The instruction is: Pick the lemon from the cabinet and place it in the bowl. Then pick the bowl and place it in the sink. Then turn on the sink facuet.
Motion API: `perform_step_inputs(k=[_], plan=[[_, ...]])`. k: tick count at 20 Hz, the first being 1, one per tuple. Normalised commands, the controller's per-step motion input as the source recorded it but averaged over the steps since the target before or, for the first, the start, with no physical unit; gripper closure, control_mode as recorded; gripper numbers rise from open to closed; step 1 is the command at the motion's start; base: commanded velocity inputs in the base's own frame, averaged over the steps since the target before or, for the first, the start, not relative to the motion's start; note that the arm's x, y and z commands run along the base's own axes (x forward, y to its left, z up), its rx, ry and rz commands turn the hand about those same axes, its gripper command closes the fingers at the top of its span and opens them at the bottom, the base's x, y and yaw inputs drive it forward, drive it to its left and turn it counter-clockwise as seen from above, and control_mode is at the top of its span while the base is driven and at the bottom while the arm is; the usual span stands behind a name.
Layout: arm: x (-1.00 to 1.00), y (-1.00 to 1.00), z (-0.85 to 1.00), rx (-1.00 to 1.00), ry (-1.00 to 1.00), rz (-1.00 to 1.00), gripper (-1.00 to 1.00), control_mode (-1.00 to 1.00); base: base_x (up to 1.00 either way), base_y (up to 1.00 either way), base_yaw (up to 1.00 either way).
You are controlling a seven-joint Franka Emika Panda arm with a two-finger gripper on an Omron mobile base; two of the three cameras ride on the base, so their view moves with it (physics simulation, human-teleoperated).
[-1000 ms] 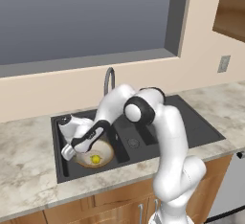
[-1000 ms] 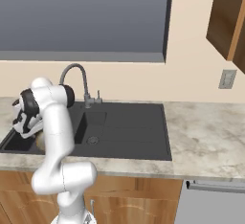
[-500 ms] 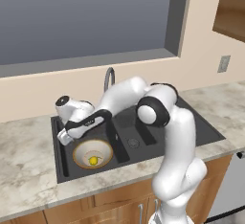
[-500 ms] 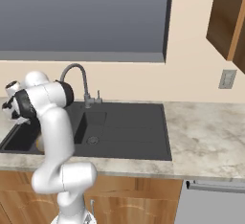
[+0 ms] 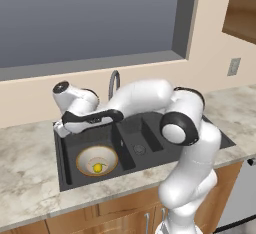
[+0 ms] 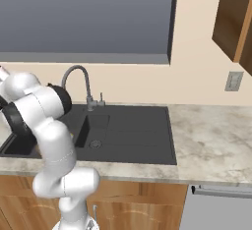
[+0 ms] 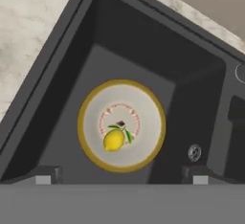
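We see the bowl (image 5: 97, 160) sitting on the floor of the left basin of the sink (image 5: 150, 143), toward its front. The lemon (image 5: 97, 167) lies inside the bowl, a little off its centre ring, touching the cream inside. In the hand view the bowl (image 7: 121, 125) sits mid-basin with the lemon (image 7: 114, 140) just below the ring and a round metal drain (image 7: 194, 152) beside it, apart from the rim.

The end effector (image 5: 60, 128) hangs above the back-left corner of the sink, clear of the bowl. We see its two finger tips (image 7: 44, 175) wide apart at the bottom of the hand view, nothing between them, so it stands spread and empty.

The sink facuet (image 5: 114, 82) stands at the back edge of the sink, behind the arm's forearm. From the right base view the facuet (image 6: 78, 78) arches over the divider, small lever at its base. We see marbled surface (image 5: 30, 188) all round the sink (image 6: 133, 133)
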Motion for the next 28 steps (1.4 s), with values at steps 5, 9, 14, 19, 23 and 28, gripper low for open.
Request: perform_step_inputs(k=[5, 9, 14, 19, 23, 28], plan=[[-0.71, -0.31, 0.70, 0.09, -0.20, -0.14, -1.00, -1.00, 0.00, 0.00, 0.00], [-0.48, -0.37, 0.17, 0.06, -0.05, -0.17, -1.00, -1.00, 0.00, 0.00, 0.00], [-0.52, -0.15, 0.15, 0.01, -0.09, -0.14, -1.00, -1.00, 0.00, 0.00, 0.00], [-0.68, -0.55, 0.77, 0.17, -0.07, -0.12, -1.00, -1.00, 0.00, 0.00, 0.00], [-0.40, -0.58, 0.90, 0.19, -0.04, -0.01, -1.00, -1.00, 0.00, 0.00, 0.00], [-0.20, -0.70, 0.26, 0.13, 0.07, 0.00, -1.00, -1.00, 0.00, 0.00, 0.00]])
